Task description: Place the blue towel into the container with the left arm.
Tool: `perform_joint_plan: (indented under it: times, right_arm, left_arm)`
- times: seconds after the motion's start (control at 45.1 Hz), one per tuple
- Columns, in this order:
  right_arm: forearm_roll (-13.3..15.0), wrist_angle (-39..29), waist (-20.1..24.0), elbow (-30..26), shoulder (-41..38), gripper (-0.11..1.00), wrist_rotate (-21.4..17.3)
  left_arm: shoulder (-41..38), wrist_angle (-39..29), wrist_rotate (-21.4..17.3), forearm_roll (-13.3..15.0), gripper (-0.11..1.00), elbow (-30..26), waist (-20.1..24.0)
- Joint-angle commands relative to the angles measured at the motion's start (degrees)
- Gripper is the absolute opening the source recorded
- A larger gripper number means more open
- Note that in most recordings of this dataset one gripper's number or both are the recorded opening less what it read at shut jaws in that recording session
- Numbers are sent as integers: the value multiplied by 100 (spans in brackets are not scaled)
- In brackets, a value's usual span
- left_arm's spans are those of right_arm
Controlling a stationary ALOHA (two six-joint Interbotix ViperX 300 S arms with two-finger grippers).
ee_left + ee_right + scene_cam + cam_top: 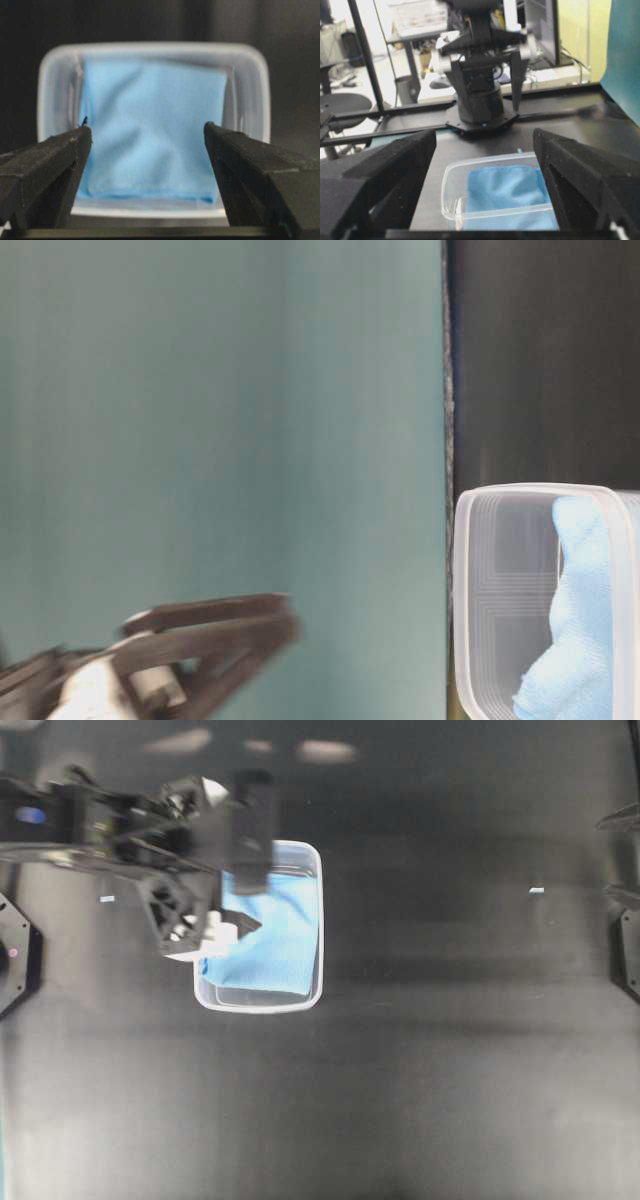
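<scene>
Towel (152, 130) lies in container (250, 65) beyond parted left tool (147, 145).

One blue towel (275, 945) lay inside one clear container (318, 925) on the single black desk (450, 1070). Two robot arms flanked it, left arm (110, 825) and right arm (622, 900).

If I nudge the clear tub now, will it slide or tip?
Probably slides: the container looks thin, light plastic on a smooth black table. Tipping seems unlikely, since the blue towel lies low inside. The left gripper is open, holding nothing.
</scene>
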State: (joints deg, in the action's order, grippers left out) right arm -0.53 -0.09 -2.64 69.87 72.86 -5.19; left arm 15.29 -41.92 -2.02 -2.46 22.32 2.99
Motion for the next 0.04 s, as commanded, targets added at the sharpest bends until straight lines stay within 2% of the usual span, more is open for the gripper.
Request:
perform_joint_plan:
  times: [0.0,0.022]
  right_arm:
    - [-9,62,-18,-44,-44,76,0]
    - [-9,62,-18,-44,-44,76,0]
  left_arm:
    - [571,352,9,-18,87,26,-35]
    - [712,483,9,-18,87,88,-62]
